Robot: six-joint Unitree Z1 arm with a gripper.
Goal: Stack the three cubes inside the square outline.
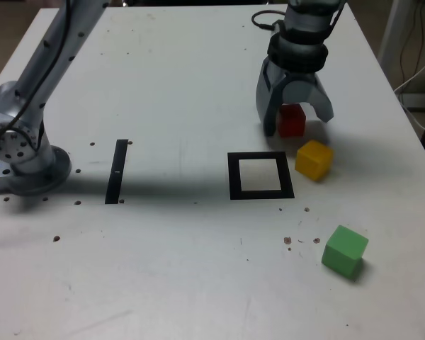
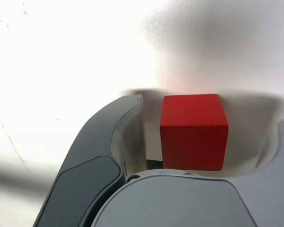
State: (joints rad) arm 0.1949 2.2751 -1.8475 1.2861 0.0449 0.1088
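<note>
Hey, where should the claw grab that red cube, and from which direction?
Grip the red cube by its two flat opposite side faces, coming from above. It sits flat on the table, already between the open claw jaws, clear of the yellow cube.

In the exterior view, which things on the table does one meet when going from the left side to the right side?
Arm base → thin black strip → square outline → red cube, between the gripper jaws → yellow cube → green cube.
</note>
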